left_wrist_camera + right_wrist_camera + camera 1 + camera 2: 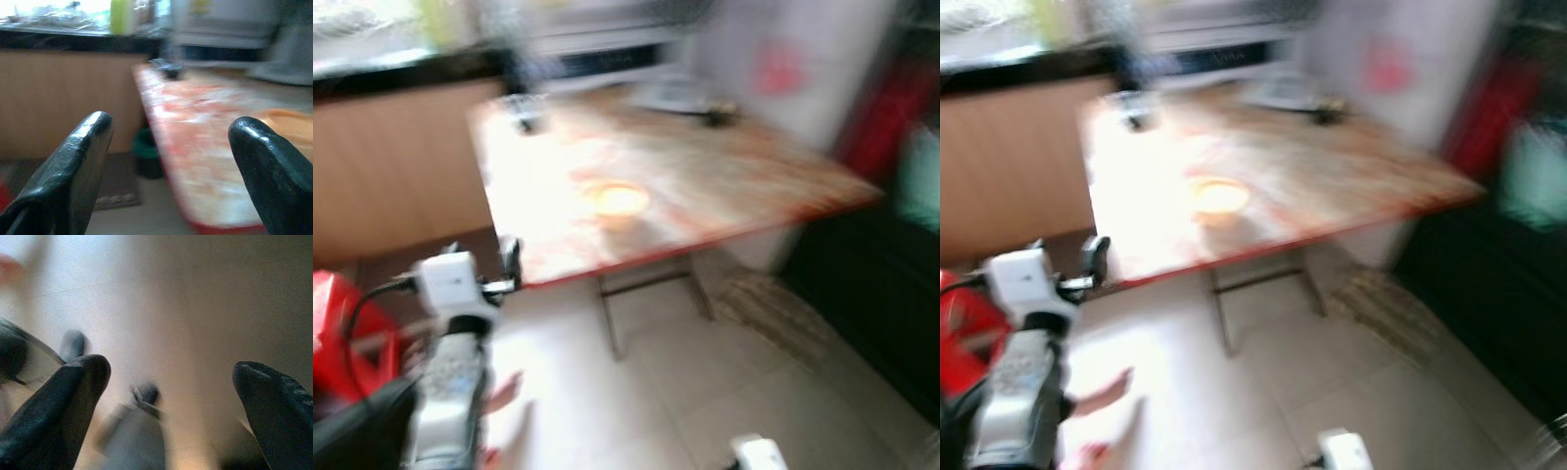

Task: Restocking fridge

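Everything is smeared by motion. A folding worktop (pixel 705 186) with a worn, reddish marbled surface and thin metal legs stands on pale floor tiles (pixel 705 392), a wood-panelled counter (pixel 401 166) behind it. A shallow orange bowl (pixel 619 200) sits near its middle. The white fridge (pixel 793 69) stands at the far corner. The left gripper (pixel 168 161) faces the worktop edge, fingers spread empty; the right gripper (pixel 171 401) hangs over the floor, fingers apart.

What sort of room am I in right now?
Probably a home kitchen or dining area: a worn table with a small orange bowl, a dark counter holding bottles, and a tiled floor.
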`<state>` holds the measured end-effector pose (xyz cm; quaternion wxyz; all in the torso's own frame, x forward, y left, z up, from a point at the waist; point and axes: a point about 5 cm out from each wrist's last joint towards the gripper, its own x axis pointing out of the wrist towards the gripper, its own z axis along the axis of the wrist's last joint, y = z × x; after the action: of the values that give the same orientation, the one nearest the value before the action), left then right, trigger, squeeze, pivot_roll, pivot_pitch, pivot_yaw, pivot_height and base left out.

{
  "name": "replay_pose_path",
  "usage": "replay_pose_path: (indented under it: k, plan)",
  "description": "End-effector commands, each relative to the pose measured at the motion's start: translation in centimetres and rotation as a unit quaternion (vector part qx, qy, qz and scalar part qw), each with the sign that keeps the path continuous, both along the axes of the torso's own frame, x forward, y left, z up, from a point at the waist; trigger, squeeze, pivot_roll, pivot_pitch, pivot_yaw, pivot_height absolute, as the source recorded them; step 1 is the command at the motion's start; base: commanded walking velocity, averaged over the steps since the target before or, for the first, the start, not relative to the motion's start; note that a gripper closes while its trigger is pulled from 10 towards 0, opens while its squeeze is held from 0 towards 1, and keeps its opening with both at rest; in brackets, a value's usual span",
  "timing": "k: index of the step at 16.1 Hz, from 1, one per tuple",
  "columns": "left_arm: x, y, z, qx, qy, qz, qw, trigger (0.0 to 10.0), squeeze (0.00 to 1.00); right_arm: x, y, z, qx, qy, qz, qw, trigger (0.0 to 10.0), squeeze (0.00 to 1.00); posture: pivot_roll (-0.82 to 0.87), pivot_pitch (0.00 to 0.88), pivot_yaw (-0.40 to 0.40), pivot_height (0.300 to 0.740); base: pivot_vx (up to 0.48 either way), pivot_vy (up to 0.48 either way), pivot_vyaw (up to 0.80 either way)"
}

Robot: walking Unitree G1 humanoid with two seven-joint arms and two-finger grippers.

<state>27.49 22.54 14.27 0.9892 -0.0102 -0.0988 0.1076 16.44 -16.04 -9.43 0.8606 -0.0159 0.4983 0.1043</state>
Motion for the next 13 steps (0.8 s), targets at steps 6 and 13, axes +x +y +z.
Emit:
replay_pose_path:
  k: [6,13]
  plan:
    - [0.69,-1.43,1.29,-0.008,-0.019,-0.023,1.0,10.0,0.0,-0.96,-1.3,-0.34,-0.018,0.017,-0.015,1.0,10.0,0.0,0.07,0.029,-0.03,0.74,0.381,0.0,-0.13]
    - [0.51,-2.16,0.47,-0.045,-0.001,-0.043,0.998,10.0,0.0,-0.92,-1.29,-0.3,-0.015,0.015,-0.011,1.0,10.0,0.0,0.07,0.025,-0.033,0.74,0.214,0.0,-0.23]
